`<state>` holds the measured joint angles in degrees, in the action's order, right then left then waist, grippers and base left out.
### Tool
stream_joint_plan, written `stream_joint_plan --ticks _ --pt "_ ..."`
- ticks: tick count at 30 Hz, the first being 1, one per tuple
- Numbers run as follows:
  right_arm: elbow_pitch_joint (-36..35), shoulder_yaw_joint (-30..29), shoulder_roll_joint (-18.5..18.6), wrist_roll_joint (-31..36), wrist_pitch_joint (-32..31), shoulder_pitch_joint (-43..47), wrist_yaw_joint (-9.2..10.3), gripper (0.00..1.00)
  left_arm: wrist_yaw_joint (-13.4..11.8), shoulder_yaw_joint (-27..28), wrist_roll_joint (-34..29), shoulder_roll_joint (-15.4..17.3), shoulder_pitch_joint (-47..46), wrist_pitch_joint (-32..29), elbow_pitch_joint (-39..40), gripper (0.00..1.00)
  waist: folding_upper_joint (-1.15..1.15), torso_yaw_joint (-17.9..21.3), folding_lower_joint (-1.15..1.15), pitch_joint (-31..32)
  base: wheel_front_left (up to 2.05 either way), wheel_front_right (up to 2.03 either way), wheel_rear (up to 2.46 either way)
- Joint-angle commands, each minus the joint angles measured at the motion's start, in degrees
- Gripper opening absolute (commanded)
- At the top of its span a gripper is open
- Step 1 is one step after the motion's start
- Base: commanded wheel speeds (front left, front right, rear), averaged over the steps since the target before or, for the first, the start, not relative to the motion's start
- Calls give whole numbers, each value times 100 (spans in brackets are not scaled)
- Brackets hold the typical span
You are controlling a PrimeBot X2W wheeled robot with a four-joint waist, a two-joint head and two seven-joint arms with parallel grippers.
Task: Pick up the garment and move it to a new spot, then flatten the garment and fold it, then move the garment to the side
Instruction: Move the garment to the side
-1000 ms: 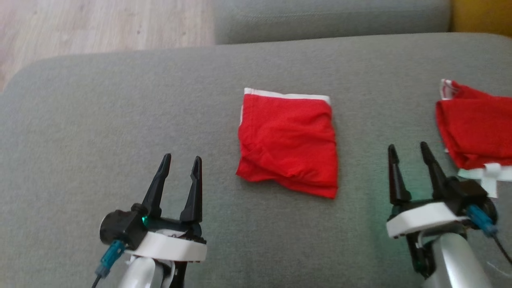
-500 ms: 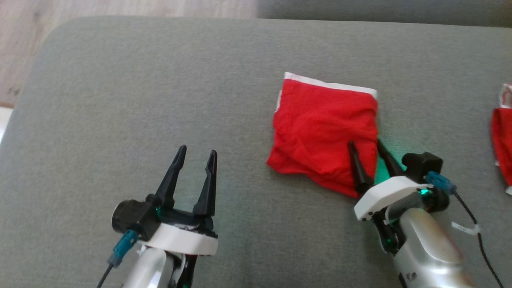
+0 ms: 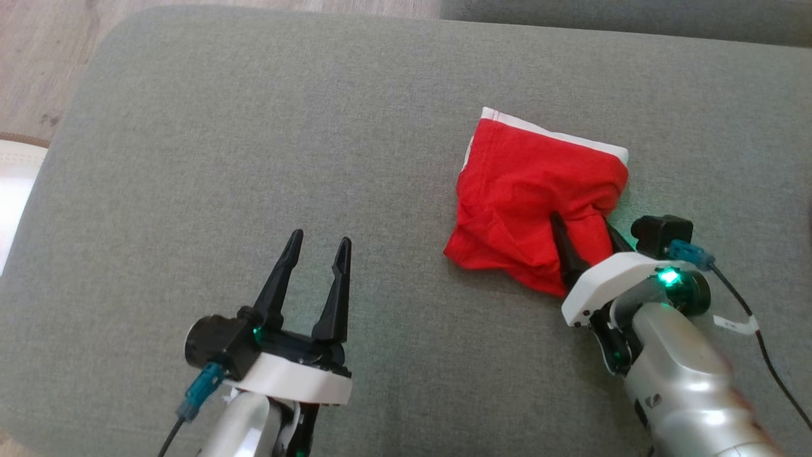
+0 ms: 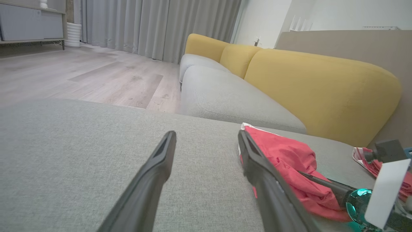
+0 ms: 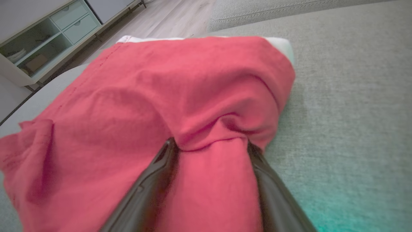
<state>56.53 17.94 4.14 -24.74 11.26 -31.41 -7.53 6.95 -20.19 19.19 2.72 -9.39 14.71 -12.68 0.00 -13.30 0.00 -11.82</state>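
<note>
Each glossy silver forearm (image 3: 685, 387) ends in a white wrist collar (image 3: 609, 279). The left gripper (image 3: 320, 236) and right gripper (image 3: 580, 222) carry two long, tapered black fingers (image 3: 279, 279). A teal-blue plug (image 3: 200, 388) with a thin black cable (image 3: 734, 293), a green light (image 3: 667, 276) and a black cylindrical housing (image 3: 209, 343) flank each wrist.

A wide grey cushion (image 3: 254, 158) with rounded corners lies in the foreground. Pale wood floor (image 3: 44, 57) shows past its far left corner, and a white object (image 3: 16, 178) is cut off at the left edge. Beyond the cushion stands a sofa with a grey seat (image 4: 225, 100) and yellow backrests (image 4: 315, 87). Grey curtains (image 4: 154, 29) hang behind it, with a white ribbed cylinder (image 4: 73, 34) just beside them. A second red cloth (image 4: 368, 164) with white trim lies on the cushion near a backrest. A pale shelf unit (image 5: 48, 38) with drawers stands on the floor.
</note>
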Motion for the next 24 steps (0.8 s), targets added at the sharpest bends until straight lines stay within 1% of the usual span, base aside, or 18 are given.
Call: stream_joint_plan --ticks 1,2,5,9,13,16,18,22,24 --pt "136 250 -126 -98 -134 64 4 28 -65 165 27 16 -199 29 140 100 0 14 0 11 0 0 0" --pt "181 311 -126 -87 -106 37 4 0 -73 174 27 16 -190 29 135 100 0 35 0 20 0 0 0" --pt "372 381 -126 36 24 -56 4 0 -82 204 26 16 -170 29 104 100 0 131 0 76 0 0 0" --pt "547 506 -115 371 193 -192 4 0 -76 242 11 16 -161 29 89 100 0 328 0 185 0 0 0" --pt "493 671 73 898 326 -358 4 0 -66 282 -5 16 -133 29 97 100 0 566 0 308 0 0 0" --pt "274 821 338 1375 362 -475 4 0 -57 318 -30 16 -114 29 114 100 0 752 0 374 0 0 0" --pt "70 907 577 1639 369 -531 4 0 -50 337 -47 16 -107 29 131 100 0 864 0 407 0 0 0" --pt "-420 1020 1206 1942 372 -566 4 0 -42 370 -67 16 -92 29 168 100 0 1054 0 447 0 0 0" --pt "-613 1084 1563 1952 372 -567 4 0 -39 380 -72 16 -83 29 185 100 0 1137 0 446 0 0 0"
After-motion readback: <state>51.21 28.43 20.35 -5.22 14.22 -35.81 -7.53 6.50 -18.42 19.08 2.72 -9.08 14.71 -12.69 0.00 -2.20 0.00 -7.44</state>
